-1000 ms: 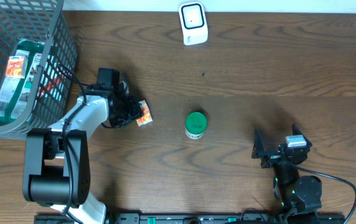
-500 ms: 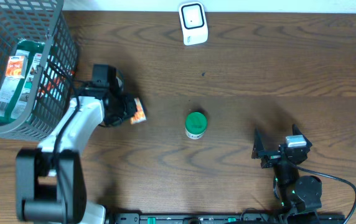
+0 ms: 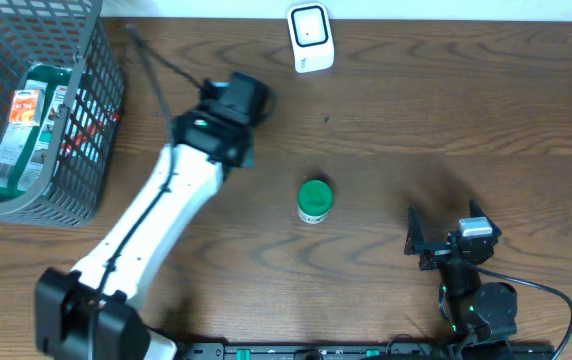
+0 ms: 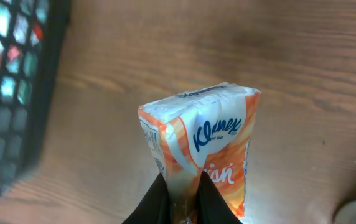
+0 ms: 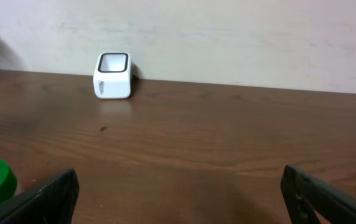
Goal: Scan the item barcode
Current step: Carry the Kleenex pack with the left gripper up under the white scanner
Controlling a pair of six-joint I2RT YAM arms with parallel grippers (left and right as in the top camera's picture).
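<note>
Overhead: the left arm (image 3: pixel 166 205) is stretching from the near-left corner of the bench (image 3: pixel 446 110) toward the far middle, and its wrist is hiding what lies under it. The white scanner (image 3: pixel 310 38) is standing at the far edge, just beyond the wrist and to its right. A green-lidded jar (image 3: pixel 314 200) is standing upright mid-bench, well apart from both arms. A grey wire basket (image 3: pixel 86 130) is sitting at far left with packets inside. The right end effector (image 3: pixel 421 240) is resting near the front right, released, jaws spread wide.

Left wrist: the left end effector (image 4: pixel 181 196) is clenching the lower end of an orange-and-white tissue pack (image 4: pixel 200 146) — the dark fingers (image 4: pixel 156 202) are pinching it from both sides, the Kleenex print facing the camera. The pack is hanging above the wood, with the basket blurring at left.

Right wrist: the two fingers are framing the view wide apart, touching nothing. The scanner is standing far back by the wall — the jar's green lid is showing at the lower left.
</note>
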